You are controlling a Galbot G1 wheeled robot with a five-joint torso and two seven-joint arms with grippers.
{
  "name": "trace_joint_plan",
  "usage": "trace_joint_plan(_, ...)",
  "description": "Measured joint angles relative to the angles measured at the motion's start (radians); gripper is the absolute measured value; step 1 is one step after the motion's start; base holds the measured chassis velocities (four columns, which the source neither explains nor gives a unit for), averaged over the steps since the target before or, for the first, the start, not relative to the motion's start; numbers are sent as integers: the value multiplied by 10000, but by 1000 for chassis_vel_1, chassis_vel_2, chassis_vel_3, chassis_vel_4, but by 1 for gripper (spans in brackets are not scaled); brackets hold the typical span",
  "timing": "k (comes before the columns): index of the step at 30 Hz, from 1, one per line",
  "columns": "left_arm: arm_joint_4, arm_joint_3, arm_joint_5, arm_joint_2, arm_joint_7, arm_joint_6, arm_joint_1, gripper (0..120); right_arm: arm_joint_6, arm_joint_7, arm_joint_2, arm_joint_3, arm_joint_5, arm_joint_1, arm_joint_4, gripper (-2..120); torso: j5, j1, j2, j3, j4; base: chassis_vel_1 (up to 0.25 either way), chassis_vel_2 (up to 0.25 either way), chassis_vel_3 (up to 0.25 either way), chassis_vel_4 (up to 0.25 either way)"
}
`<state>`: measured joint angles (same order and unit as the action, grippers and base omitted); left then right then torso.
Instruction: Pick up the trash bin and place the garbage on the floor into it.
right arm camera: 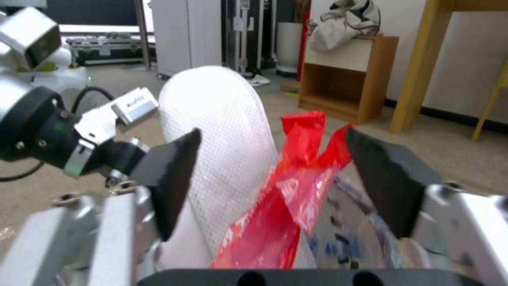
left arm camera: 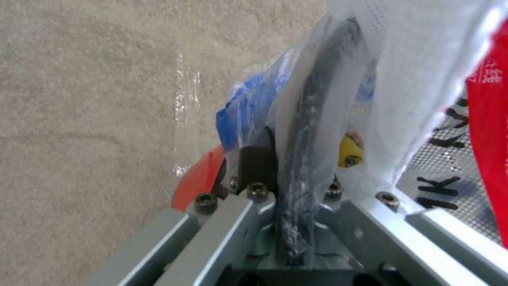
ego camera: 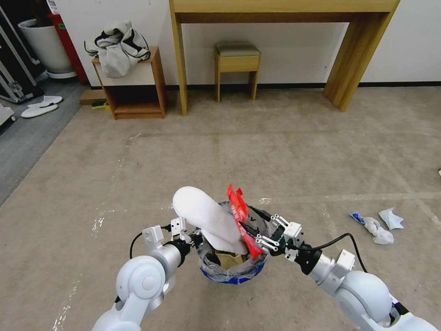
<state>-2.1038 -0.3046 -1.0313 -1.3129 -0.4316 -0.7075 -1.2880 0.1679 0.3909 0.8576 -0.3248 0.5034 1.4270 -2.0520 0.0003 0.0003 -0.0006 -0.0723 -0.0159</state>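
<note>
The trash bin [ego camera: 229,277], with blue at its base and a clear liner, is low in front of me. My left gripper [ego camera: 192,239] [left arm camera: 296,159] is shut on its near-left rim and liner. A white slipper [ego camera: 206,216] [right arm camera: 222,131] and a red wrapper [ego camera: 240,216] [right arm camera: 296,174] stick up out of the bin, and a brown paper bag [ego camera: 227,260] lies deeper inside. My right gripper [ego camera: 252,222] [right arm camera: 272,139] is over the bin's right side, open, its fingers on either side of the wrapper and not touching it. White-blue crumpled papers [ego camera: 377,225] lie on the floor at right.
Two more white slippers [ego camera: 41,105] lie on the grey floor at far left. Along the back wall stand a wooden desk [ego camera: 275,9], a stool [ego camera: 236,59], a low shelf [ego camera: 138,92] carrying a bundled jacket [ego camera: 117,48], and a white planter pot [ego camera: 46,46].
</note>
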Motion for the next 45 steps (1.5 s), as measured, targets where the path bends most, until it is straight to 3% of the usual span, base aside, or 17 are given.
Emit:
trace_joint_plan(1, 0, 0, 0, 0, 0, 0, 0, 1, 0, 0, 0, 0, 0, 0, 0, 74, 0, 0, 0, 0, 0, 0, 0, 0, 0)
trace_joint_plan(3, -17, 14, -12, -19, 2, 4, 4, 1, 5, 1, 24, 3, -49, 0, 56, 88, 0, 0, 0, 0, 0, 0, 0, 0, 0)
trace_joint_plan(6, -17, 16, -12, -29, 4, 6, 2, 1, 8, 3, 22, -1, -71, 27, 68, 96, 1, 0, 0, 0, 0, 0, 0, 0, 0)
trace_joint_plan(9, -17, 2, -9, -53, 13, 9, 1, 1, 28, 3, 20, -41, -88, 90, 70, 99, 0, 0, 0, 0, 1, 0, 0, 0, 0)
trace_joint_plan(24, 34, -38, 90, -131, 24, 22, -47, 1, 111, -112, 64, -489, 43, 301, -398, 100, 0, 0, 0, 0, 0, 0, 0, 0, 0)
trace_joint_plan(30, 166, -100, 204, -122, 88, 27, -91, 1, 178, -420, -187, -2497, 924, 759, -888, 100, 0, 0, 0, 0, 0, 0, 0, 0, 0)
trace_joint_plan(35, 328, -187, 300, -5, 209, 55, -61, 1, 357, -539, 132, -4763, 1065, 1278, 291, 100, 2, 0, 0, 0, 0, 0, 0, 0, 0)
trace_joint_plan(45, 547, -201, 655, 19, 356, 154, 96, 1, 332, -1379, 472, -5683, 455, 899, 2725, 100, 2, 0, 0, 0, 2, 0, 0, 0, 0)
